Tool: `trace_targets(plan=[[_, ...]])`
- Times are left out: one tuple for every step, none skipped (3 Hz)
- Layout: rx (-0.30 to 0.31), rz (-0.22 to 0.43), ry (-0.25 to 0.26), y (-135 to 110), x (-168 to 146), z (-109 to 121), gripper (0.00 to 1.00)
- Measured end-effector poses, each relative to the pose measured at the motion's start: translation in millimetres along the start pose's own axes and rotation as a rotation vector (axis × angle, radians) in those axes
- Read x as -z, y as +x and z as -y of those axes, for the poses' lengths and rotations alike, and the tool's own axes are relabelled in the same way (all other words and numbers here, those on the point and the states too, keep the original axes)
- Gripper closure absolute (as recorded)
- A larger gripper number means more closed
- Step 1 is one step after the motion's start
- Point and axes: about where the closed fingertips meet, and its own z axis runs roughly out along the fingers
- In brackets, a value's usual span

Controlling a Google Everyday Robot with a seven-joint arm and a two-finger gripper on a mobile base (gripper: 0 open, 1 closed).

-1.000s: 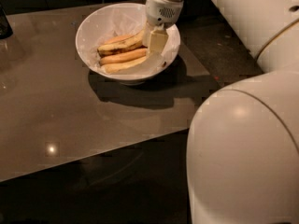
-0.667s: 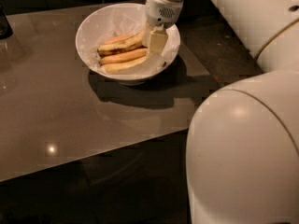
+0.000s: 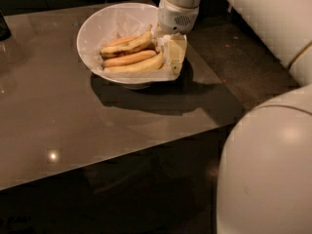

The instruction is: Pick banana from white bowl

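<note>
The white bowl (image 3: 97,26) stands on the table at the back, left of the arm. Four bananas lie side by side in it. The pale yellow banana (image 3: 139,65) is the front one, nearest the rim. An orange-tinted banana (image 3: 127,58) lies behind it, then a banana with dark streaks (image 3: 126,46), and another orange-tinted one lies furthest back. My gripper (image 3: 168,50) reaches down into the right side of the bowl, right at the bananas' right ends. It leaves those ends in view.
The bowl rests on a glossy brown table (image 3: 73,126) whose right edge runs just right of the bowl. A dark object (image 3: 4,28) stands at the table's far left. My white arm and body (image 3: 273,169) fill the right side.
</note>
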Motion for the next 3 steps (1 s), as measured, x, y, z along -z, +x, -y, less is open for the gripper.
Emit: trace_targets(plan=[[0.074, -0.030, 0.063, 7.7, 22.8, -16.2, 0.00], [0.074, -0.028, 0.067, 7.3, 22.9, -15.5, 0.00], [0.073, -0.007, 0.090, 8.1, 29.2, -15.3, 0.00]])
